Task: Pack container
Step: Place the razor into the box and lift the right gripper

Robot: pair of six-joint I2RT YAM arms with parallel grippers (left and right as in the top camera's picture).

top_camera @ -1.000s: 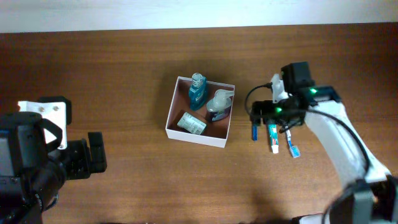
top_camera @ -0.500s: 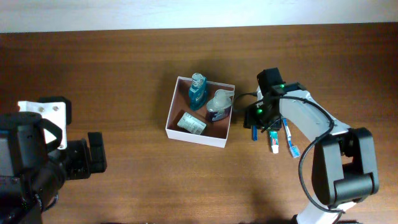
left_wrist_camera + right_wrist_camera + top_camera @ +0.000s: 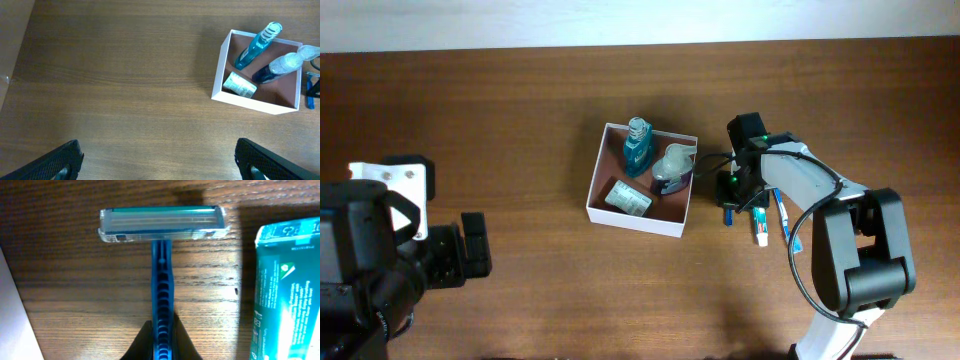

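The container (image 3: 635, 218) sits mid-frame on the tabletop (image 3: 520, 120); it looks like light cardboard, likely to skid if nudged. Just right of it, the right fingers (image 3: 144, 350) clamp the razor (image 3: 161, 270) by its stiff, ribbed handle. The left fingers (image 3: 60, 160) are spread wide.

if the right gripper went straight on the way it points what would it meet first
Probably the blue razor, whose handle lies between the fingertips of the right gripper; the wooden table is directly beneath. Depth is unclear.
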